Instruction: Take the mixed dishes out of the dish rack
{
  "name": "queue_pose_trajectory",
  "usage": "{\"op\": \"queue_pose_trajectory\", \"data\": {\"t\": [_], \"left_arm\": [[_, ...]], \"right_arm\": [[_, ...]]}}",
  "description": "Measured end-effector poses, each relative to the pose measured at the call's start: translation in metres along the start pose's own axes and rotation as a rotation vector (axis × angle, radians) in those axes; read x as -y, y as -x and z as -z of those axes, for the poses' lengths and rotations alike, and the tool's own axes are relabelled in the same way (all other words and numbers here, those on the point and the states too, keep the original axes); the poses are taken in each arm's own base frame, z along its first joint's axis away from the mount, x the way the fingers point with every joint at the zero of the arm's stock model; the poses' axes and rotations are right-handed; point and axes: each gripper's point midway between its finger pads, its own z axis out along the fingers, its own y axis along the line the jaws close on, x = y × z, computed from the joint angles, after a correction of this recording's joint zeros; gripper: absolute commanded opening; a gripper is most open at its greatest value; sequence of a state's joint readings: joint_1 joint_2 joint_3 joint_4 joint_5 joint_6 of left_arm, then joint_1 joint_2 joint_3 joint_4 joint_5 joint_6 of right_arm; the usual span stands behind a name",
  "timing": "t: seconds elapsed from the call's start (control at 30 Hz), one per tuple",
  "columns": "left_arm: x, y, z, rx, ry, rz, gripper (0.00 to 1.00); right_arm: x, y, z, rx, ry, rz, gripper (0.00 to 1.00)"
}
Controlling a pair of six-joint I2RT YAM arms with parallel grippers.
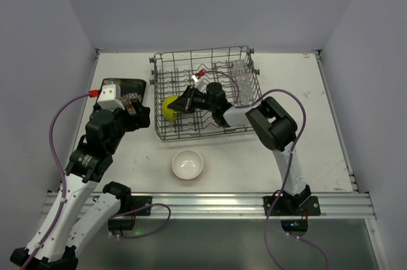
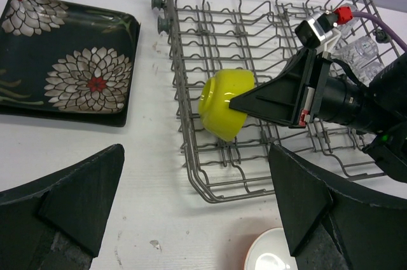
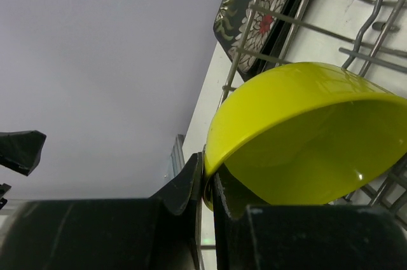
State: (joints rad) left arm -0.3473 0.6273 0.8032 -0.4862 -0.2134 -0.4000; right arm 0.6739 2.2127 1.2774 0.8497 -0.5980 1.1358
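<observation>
The right gripper (image 3: 205, 178) is clamped on the rim of the yellow-green bowl (image 2: 222, 101), low in the dish rack's (image 2: 191, 175) left side and perhaps resting on wires; next it must lift clear over the rack wall, while the left gripper (image 2: 194, 209) hangs spread wide just outside.

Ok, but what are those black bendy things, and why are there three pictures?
They are two robot arms. One picture looks down from above. The other two come from little cameras on each arm's wrist. The right hand is pinching the rim of a yellow bowl inside the wire dish rack. The left hand is open and holds nothing. On the table lie a black flowered plate and a small bowl that is white inside. Some clear glasses stand in the rack too.
</observation>
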Motion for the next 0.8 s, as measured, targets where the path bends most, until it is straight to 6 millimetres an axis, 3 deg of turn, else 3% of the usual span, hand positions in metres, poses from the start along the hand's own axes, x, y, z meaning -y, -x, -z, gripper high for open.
{"op": "queue_pose_trajectory", "data": {"t": [0.43, 0.8], "left_arm": [[0.0001, 0.0, 0.0001, 0.0, 0.0, 0.0, 1.0], [0.0001, 0.0003, 0.0004, 0.002, -0.001, 0.0, 1.0]], "right_arm": [[0.0011, 0.0073, -0.0014, 0.04, -0.008, 0.005, 0.0], [0.0005, 0.002, -0.0045, 0.041, -0.013, 0.0, 0.0]]}}
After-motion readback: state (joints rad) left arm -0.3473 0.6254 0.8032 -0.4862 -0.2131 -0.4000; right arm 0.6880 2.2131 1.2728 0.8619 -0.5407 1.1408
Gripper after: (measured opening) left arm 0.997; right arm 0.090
